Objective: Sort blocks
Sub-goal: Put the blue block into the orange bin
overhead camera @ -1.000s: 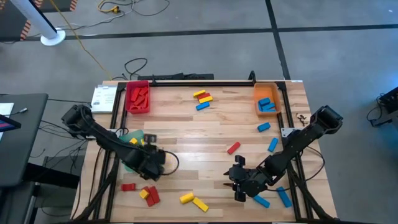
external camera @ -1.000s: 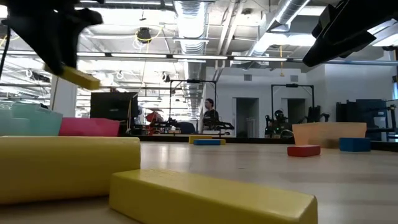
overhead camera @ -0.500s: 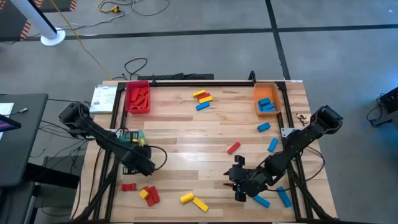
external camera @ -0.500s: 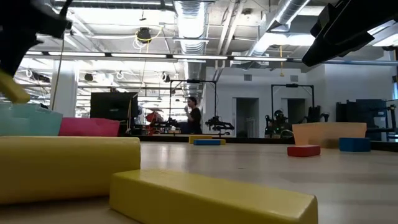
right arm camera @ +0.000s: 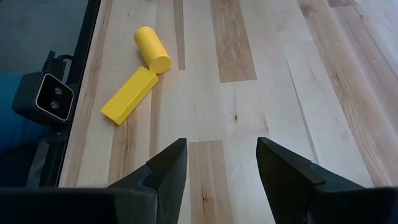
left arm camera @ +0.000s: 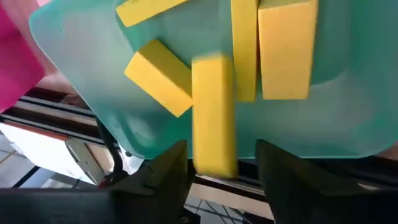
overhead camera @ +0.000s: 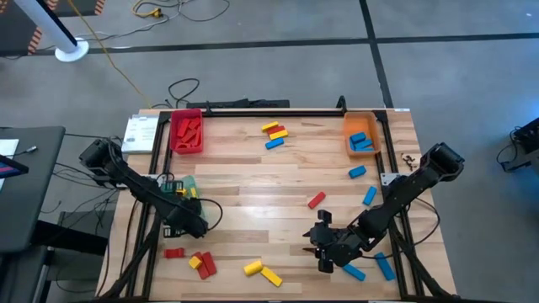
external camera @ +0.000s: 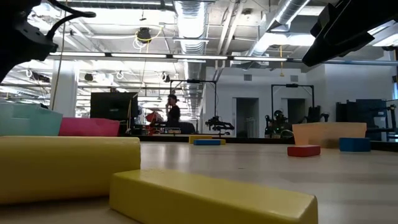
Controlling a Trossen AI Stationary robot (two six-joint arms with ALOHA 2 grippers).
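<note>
Left claw (left arm camera: 214,163) has opened, yellow block (left arm camera: 213,115) now over green tray (left arm camera: 81,106).

Centre of table (overhead camera: 253,189): bare wood, open passage between both arms.
Left gripper (overhead camera: 187,220): over the green tray (overhead camera: 187,183) at 9 o'clock; yellow blocks (left arm camera: 283,46) crowd the tray floor, one yellow bar (left arm camera: 213,115) lies between the spread fingers.
Right gripper (overhead camera: 324,248): at 5 o'clock, fingers apart over clear boards; yellow pair (right arm camera: 137,74) ahead.
12 o'clock: mixed cluster (overhead camera: 274,135).
Near 4 o'clock: red block (overhead camera: 316,200), blue blocks (overhead camera: 369,195).
</note>
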